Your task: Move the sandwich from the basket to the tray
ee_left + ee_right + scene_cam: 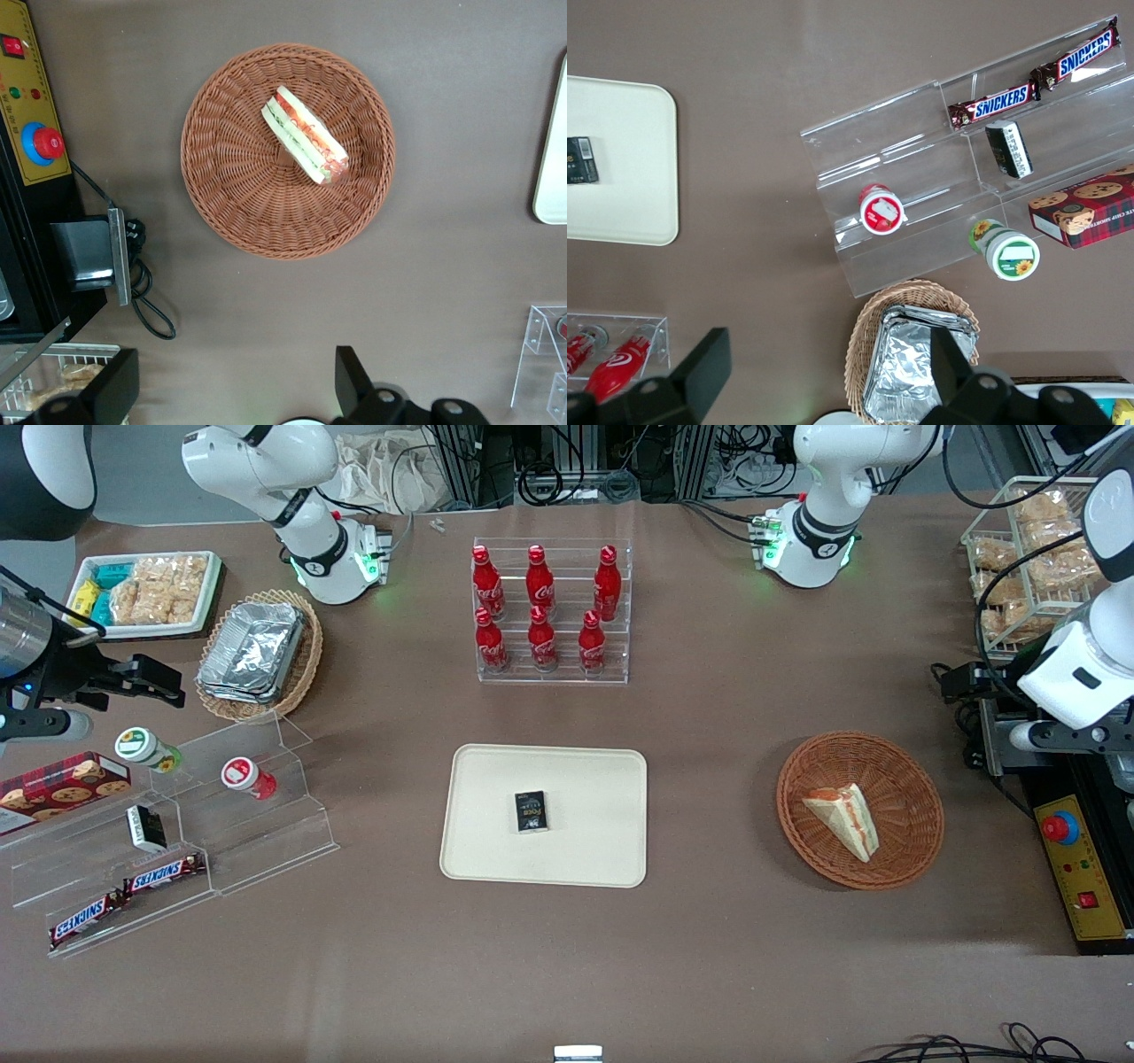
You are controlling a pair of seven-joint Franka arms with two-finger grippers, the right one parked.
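The sandwich (pixel 846 815) (pixel 304 135), a white-bread wedge with orange-red filling, lies on its side in the round reddish-brown basket (pixel 797 779) (pixel 230 177). The cream tray (pixel 496 850) (pixel 554 177) lies flat at the table's middle, a hand-width from the basket toward the parked arm's end. A small black packet (pixel 531 812) rests on it. My gripper (pixel 955 678) (pixel 235 390) hangs open high above the table, beside the basket toward the working arm's end and not over it. Nothing is between its fingers.
A clear rack of red cola bottles (pixel 549 611) stands farther from the front camera than the tray. A yellow control box with a red button (pixel 1076 868) (pixel 35 133) and cables sit beside the basket at the table's end. A wire rack of snacks (pixel 1028 558) stands nearby.
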